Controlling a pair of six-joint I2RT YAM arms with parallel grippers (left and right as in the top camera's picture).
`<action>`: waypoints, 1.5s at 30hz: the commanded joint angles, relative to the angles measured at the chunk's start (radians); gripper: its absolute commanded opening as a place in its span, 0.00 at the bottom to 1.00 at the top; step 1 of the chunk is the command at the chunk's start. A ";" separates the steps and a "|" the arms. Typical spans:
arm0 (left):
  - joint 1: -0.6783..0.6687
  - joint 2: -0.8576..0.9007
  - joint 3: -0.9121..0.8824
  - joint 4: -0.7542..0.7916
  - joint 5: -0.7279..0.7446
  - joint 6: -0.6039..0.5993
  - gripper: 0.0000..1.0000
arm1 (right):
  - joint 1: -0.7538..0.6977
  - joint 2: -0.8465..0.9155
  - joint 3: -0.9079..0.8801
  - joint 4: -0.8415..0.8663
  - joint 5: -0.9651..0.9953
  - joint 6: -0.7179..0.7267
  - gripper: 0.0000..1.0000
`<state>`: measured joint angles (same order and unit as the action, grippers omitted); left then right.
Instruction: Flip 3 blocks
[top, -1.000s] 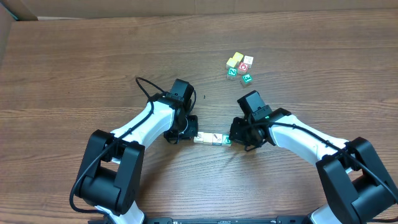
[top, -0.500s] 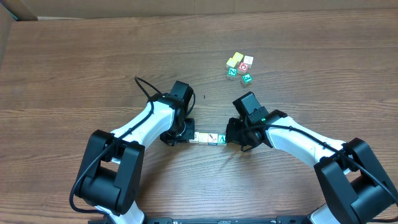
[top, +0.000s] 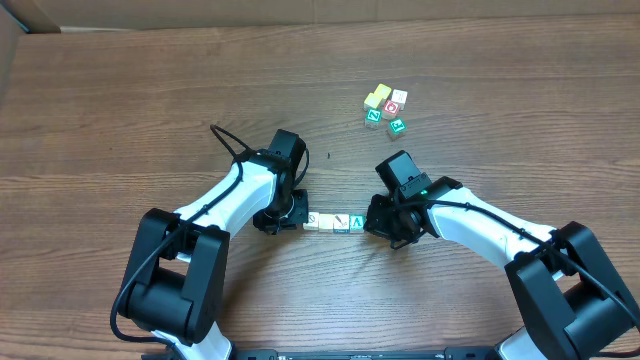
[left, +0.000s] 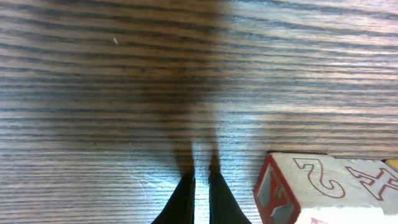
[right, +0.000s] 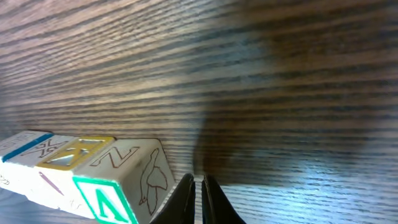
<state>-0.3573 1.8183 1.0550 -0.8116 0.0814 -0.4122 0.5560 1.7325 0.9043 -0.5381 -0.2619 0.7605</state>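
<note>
A short row of blocks (top: 333, 222) lies on the wooden table (top: 120, 120) between my two grippers. My left gripper (top: 296, 218) is shut with nothing in it, low over the table at the row's left end. In the left wrist view its fingertips (left: 200, 198) point at bare wood, just left of the end block (left: 311, 186), which has a red-framed side. My right gripper (top: 369, 223) is also shut and holds nothing. In the right wrist view it (right: 198, 199) rests right beside the block with a green A and a bird drawing (right: 134, 180).
A cluster of loose cubes (top: 385, 108) sits at the back right of the table, among them a red-faced cube (top: 391, 107). A cardboard edge (top: 15, 20) shows at the far left corner. A black cable (top: 232, 145) loops off the left arm.
The row of blocks has slid a little to the left. My left gripper has drawn back leftward with it. My right gripper has stayed at the row's right end.
</note>
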 joint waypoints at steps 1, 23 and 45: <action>0.003 0.011 -0.005 0.002 0.008 -0.006 0.04 | 0.003 -0.009 -0.008 0.018 -0.012 0.011 0.08; 0.003 0.011 -0.005 0.008 0.050 0.013 0.04 | 0.027 -0.009 -0.008 0.058 -0.017 0.018 0.08; 0.003 0.011 -0.005 0.065 0.050 0.024 0.04 | 0.027 -0.009 -0.008 0.057 -0.029 0.018 0.04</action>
<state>-0.3573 1.8183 1.0550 -0.7475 0.1204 -0.4110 0.5785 1.7325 0.9031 -0.4858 -0.2852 0.7750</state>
